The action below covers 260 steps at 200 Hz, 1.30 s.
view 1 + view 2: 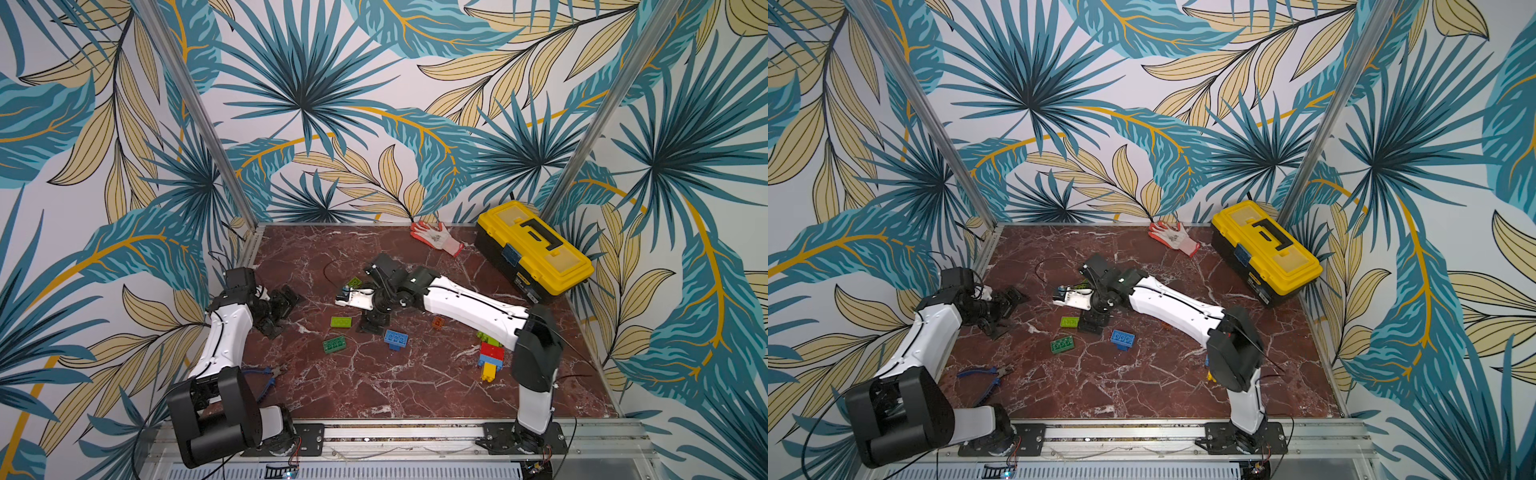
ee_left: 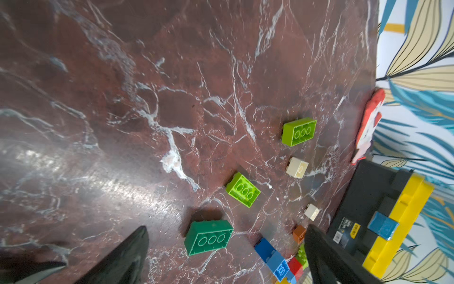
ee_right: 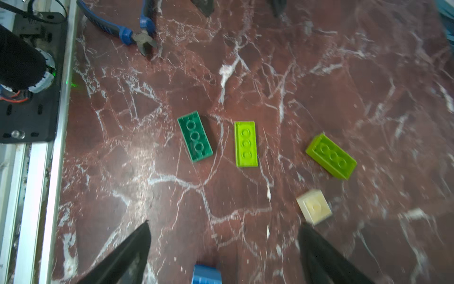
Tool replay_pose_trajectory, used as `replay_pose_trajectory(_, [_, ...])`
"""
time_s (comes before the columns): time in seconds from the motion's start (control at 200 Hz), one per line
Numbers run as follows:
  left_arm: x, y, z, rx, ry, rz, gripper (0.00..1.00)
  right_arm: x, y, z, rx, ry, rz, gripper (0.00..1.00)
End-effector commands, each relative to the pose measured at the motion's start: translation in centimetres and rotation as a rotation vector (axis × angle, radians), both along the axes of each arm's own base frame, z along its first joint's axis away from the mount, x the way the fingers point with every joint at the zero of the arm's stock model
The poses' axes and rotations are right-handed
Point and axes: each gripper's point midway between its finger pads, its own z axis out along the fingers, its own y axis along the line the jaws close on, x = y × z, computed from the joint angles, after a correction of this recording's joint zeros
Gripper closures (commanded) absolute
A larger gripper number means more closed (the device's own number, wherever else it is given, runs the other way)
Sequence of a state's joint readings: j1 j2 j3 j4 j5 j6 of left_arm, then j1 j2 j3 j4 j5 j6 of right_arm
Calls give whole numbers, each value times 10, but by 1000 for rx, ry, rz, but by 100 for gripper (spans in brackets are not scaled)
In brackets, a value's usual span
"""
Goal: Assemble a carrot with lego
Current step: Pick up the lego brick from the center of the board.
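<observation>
Standing at the front rail, I see blue-handled pliers (image 1: 270, 374) lying closest on the red marble bench (image 1: 374, 390), over on the left arm's side. On the right arm's side, partly hidden behind that arm, lies a brick stack (image 1: 490, 358) of lime, red, blue and yellow lego. A little further in, near the middle, a dark green brick (image 1: 335, 344) and a blue brick (image 1: 395, 339) lie apart, the green one with its hollow underside up. Beyond them a lime brick (image 1: 340, 321) also lies upside down, and a small orange brick (image 1: 437, 322) sits just by the right forearm. The left tool (image 1: 286, 312) is off at the left edge, its fingers spread wide and holding nothing. The right tool (image 3: 224, 222) reaches to the middle of the bench, fingers spread with only bare marble between them. A cream brick (image 3: 314, 206) lies just beside one fingertip. Past the right wrist a second lime brick (image 1: 354, 282) shows, underside up too. Along the back wall lie a red and white glove (image 1: 436, 237) and, in the right corner, a shut yellow and black toolbox (image 1: 532, 249).
</observation>
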State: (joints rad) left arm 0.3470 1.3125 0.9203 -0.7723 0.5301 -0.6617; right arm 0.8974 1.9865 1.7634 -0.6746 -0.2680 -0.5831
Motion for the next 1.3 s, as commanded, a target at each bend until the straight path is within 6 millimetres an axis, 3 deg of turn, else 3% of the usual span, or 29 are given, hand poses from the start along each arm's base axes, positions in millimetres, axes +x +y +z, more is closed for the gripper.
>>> replay_pose_trajectory(0.0, [7, 1, 16, -80, -111, -9, 1, -26, 28, -19, 5, 114, 111, 15])
replay_pose_trajectory(0.14, [6, 1, 28, -100, -193, -45, 1, -39, 49, -47, -11, 181, 153, 23])
replay_pose_trajectory(0.37, [-4, 13, 15, -100, -175, -2, 1, -59, 62, -81, -51, 239, 201, 31])
replay_pose_trajectory(0.991, [-6, 16, 20, -106, -194, 14, 1, -29, 65, -148, -160, 147, 108, 34])
replay_pose_trajectory(1.166, [-6, 17, 20, -105, -194, 14, 1, -25, 62, -156, -173, 130, 83, 40])
replay_pose_trajectory(1.297, [-6, 17, 20, -106, -193, 14, 1, -24, 63, -146, -137, 114, 64, 42])
